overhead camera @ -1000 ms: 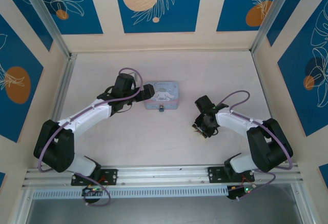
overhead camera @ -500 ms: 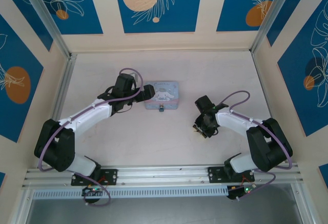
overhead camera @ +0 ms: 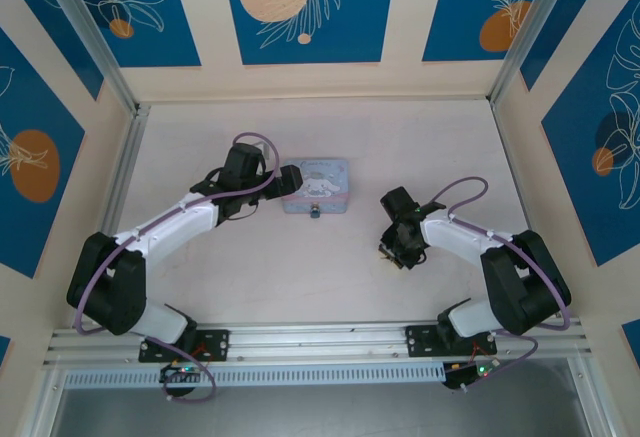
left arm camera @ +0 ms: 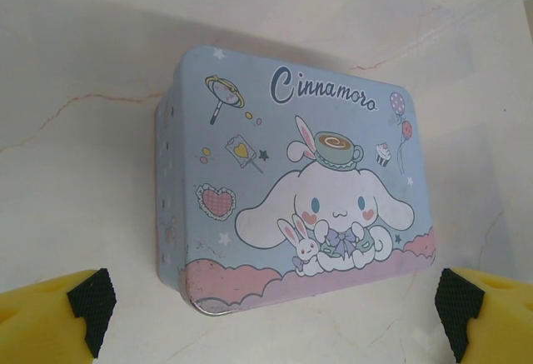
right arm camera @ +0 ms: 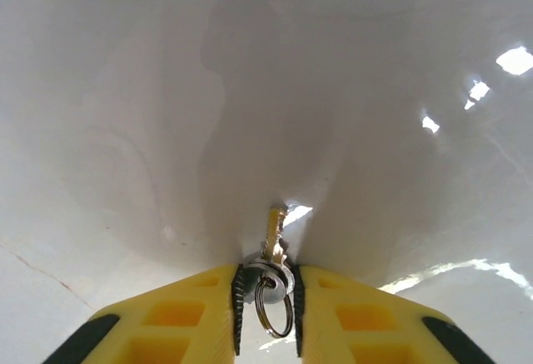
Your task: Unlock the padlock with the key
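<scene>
Step in hand: the key is still at the table, about to be picked up. Your right gripper is closing around the key's head but does not grip it yet. The blade sticks out past the fingertips toward the table, and the ring hangs behind it. From above, that gripper sits low over the table, well apart from the tin box. The padlock is the small dark block at the middle of the tin's near side, touching it. Its keyhole is too small to make out. Your left gripper is released, fingers spread wide, with the tin lid ahead of them and nothing held. The top view puts it just beside the tin's left end; I cannot tell if it touches.

Next, as I judge it: brace the tin with the left so the lock won't slide. Then carry the right across to the padlock and line the blade up with the keyway. This needs fine alignment. The key will be pinched only at the head, so it may pivot in the grip. Check which way the keyway faces before you push.
</scene>
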Controlling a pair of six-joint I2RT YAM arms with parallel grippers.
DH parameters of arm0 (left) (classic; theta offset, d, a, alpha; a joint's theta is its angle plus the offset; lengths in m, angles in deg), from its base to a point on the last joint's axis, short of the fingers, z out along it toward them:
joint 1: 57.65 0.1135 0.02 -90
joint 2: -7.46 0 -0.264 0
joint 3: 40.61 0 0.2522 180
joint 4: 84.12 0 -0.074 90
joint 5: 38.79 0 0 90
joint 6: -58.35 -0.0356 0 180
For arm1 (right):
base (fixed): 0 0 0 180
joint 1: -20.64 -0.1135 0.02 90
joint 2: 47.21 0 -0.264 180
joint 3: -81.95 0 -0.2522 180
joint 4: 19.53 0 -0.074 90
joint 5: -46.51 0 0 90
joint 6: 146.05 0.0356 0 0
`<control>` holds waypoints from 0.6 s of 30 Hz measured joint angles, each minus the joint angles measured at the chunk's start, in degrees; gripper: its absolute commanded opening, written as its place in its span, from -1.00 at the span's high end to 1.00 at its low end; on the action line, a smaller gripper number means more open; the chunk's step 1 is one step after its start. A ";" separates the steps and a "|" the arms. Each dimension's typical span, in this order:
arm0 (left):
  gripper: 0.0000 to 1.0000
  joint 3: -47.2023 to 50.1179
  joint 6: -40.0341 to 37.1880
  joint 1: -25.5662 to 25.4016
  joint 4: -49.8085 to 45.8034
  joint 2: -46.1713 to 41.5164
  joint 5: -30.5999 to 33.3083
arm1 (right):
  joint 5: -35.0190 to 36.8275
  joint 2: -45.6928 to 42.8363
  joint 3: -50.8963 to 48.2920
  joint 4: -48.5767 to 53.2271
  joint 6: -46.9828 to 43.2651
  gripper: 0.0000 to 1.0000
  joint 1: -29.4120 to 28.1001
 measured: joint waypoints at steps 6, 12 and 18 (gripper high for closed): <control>-1.00 -0.26 -0.02 0.00 -0.04 0.00 -0.15 | 0.13 -0.81 0.04 -1.25 -0.55 1.00 0.00; -1.00 -0.28 -0.22 0.00 -0.24 0.00 -0.15 | 0.17 -1.75 -0.61 -1.84 -1.01 1.00 0.00; -1.00 -0.28 -0.61 0.00 -0.26 -0.22 -0.44 | -0.07 -4.94 -1.46 -1.62 -2.03 1.00 0.00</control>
